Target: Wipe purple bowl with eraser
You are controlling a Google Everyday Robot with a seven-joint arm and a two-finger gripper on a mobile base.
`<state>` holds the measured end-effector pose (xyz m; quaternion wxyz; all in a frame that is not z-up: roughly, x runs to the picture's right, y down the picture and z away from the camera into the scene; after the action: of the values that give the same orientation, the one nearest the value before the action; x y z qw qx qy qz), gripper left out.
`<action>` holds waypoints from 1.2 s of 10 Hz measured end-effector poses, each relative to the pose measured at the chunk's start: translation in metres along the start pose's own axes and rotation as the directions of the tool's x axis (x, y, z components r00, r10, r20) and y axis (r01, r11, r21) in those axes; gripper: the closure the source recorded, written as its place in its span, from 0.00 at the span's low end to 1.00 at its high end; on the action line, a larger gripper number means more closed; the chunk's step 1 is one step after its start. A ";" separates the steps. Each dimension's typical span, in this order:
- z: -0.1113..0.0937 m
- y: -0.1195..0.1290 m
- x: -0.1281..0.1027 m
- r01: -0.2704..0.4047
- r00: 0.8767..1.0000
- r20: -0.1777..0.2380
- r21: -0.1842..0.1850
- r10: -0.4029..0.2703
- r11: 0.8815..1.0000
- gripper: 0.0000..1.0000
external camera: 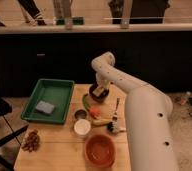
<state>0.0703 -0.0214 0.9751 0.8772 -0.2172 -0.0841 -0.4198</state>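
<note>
Over the table (54, 145), the claw (101, 88) sits in the purple bowl (93, 95).

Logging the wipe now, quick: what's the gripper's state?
Gripper: down at the purple bowl; whether open or closed cannot be told.

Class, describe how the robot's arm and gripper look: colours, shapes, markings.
The arm is white: thick rounded tubes, small dark dots on the near segment, no cables showing. The gripper, at the purple bowl, looks white too.
</note>
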 end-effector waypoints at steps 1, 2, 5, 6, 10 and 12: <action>0.001 -0.002 0.001 0.011 1.000 -0.002 0.000 -0.011 1.000 1.00; 0.002 -0.005 0.000 0.023 1.000 -0.003 0.001 -0.023 1.000 1.00; 0.001 -0.018 -0.009 0.071 0.997 -0.005 0.012 -0.071 0.997 1.00; -0.001 -0.019 -0.012 0.083 0.997 -0.006 0.014 -0.083 0.996 1.00; -0.012 -0.003 -0.012 0.075 0.997 -0.014 -0.007 -0.076 0.997 1.00; -0.010 0.005 -0.007 0.058 0.998 -0.017 -0.025 -0.059 0.998 1.00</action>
<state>0.0691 -0.0183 0.9619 0.8626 -0.2215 -0.0778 -0.4482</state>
